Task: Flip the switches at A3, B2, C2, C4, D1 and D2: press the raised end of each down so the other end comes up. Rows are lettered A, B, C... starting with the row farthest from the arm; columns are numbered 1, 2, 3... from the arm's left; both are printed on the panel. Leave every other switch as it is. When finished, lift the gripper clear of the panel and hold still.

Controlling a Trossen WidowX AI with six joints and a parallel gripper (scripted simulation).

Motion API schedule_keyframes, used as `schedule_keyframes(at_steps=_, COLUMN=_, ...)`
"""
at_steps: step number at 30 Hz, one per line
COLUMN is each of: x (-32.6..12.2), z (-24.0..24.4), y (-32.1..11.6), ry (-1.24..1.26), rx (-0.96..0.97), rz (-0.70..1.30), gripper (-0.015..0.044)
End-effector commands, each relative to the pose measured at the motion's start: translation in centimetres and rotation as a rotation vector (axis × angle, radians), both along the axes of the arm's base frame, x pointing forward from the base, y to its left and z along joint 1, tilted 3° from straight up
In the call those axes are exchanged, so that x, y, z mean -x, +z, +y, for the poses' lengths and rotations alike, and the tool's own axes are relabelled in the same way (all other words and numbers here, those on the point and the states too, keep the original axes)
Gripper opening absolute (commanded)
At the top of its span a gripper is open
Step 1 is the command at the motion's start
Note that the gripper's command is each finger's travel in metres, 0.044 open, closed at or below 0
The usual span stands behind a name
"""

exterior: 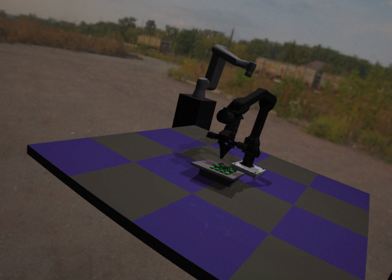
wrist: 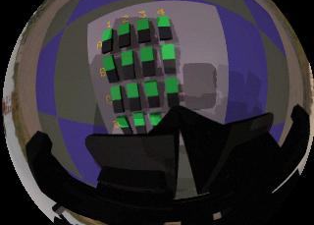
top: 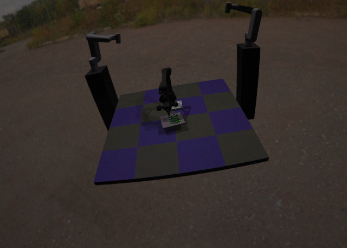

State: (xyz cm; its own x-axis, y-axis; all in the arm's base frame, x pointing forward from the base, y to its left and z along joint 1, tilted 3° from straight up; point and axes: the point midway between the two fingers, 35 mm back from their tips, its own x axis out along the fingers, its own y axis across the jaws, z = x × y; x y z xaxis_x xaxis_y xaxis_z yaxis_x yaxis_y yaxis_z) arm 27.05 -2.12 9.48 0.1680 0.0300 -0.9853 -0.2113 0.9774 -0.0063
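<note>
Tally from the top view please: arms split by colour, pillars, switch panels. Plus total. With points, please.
Black arm (top: 166, 78) (exterior: 260, 122): 1
Grey arms (top: 97, 38) (top: 254, 25) (exterior: 215, 69): 2
Pillars (top: 102, 91) (top: 248, 77) (exterior: 188, 112): 2
Panel (top: 166, 124) (exterior: 202, 164) (wrist: 201, 38): 1
Total: 6

Your arm is rising from its base, bending at the elbow and reaching toward the near side in the top view. Your wrist is pitching steeply downward. Your gripper is pointing down, its fingers meeting at the tips and gripping nothing.
</note>
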Motion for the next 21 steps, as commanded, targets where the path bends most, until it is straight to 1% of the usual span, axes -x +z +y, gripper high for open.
schedule_keyframes(at_steps=1, x=-0.1, z=0.1, y=-1.0, ry=0.004, rx=-0.006, rz=0.0, gripper=0.0)
schedule_keyframes(at_steps=14, x=-0.3, z=0.1, y=-2.4, ry=0.004, rx=-0.006, rz=0.0, gripper=0.0)
schedule_keyframes(at_steps=21, x=-0.3, z=0.1, y=-2.4, ry=0.004, rx=-0.006, rz=0.0, gripper=0.0)
